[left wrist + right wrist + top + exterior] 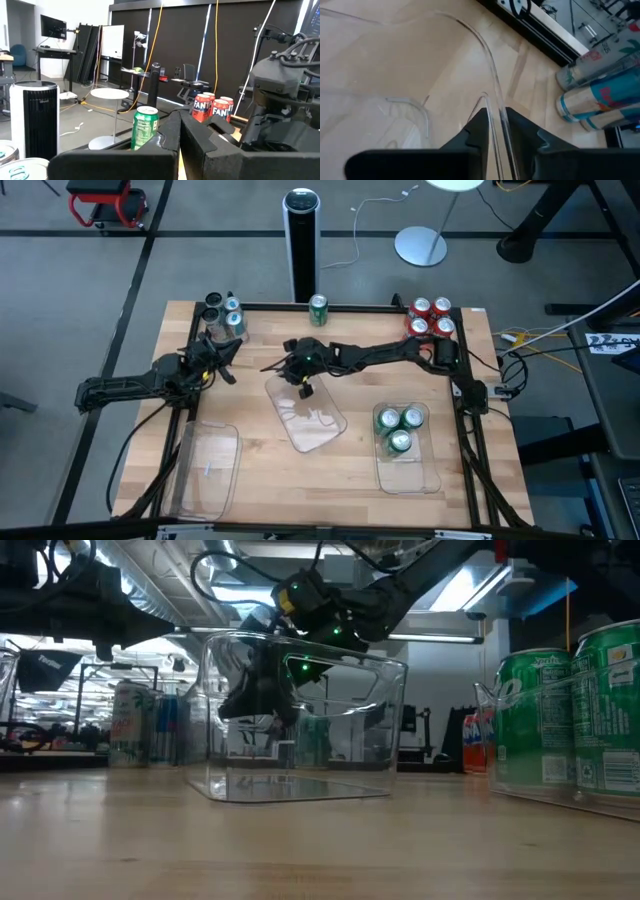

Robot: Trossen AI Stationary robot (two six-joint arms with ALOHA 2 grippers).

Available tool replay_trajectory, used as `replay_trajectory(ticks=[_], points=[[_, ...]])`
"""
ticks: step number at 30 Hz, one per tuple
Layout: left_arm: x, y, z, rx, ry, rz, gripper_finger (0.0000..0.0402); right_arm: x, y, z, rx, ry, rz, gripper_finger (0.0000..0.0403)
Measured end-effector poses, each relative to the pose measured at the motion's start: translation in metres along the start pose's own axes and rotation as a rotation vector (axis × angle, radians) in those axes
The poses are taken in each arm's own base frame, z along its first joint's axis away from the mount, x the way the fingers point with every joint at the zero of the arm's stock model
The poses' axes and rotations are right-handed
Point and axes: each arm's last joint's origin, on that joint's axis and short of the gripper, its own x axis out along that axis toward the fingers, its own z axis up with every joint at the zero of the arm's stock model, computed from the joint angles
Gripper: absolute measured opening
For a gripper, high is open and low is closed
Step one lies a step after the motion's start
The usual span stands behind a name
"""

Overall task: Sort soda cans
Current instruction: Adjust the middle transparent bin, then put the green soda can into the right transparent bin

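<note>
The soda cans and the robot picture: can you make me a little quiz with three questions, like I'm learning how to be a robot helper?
1. True or false: the right tool is letting go of the rim of the middle clear tray.
2. How many green cans sit in the right-hand tray? A) one B) three C) five
3. Fill in: the four red-and-white cans stand at the table's far ____ corner.

Key:
1. True. The right wrist view shows the clear wall between its fingers.
2. B. A fourth green can stands alone at the far edge.
3. Right.
</note>
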Motion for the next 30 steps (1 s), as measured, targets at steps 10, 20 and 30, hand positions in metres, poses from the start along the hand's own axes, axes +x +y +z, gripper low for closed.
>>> replay_trajectory(ticks=[10,20,30], points=[[0.0,0.0,0.0,0.007,0.001,0.0,0.0,-0.013,-0.015,0.024,-0.074,0.063,0.16,0.0186],[0.0,0.0,-0.001,0.008,0.009,0.0,0.0,-0.077,-0.063,0.078,-0.323,0.325,0.057,0.0259],[0.0,0.0,-0.001,0.013,0.014,0.0,0.0,-0.131,-0.137,0.057,-0.389,0.618,-0.094,0.027]])
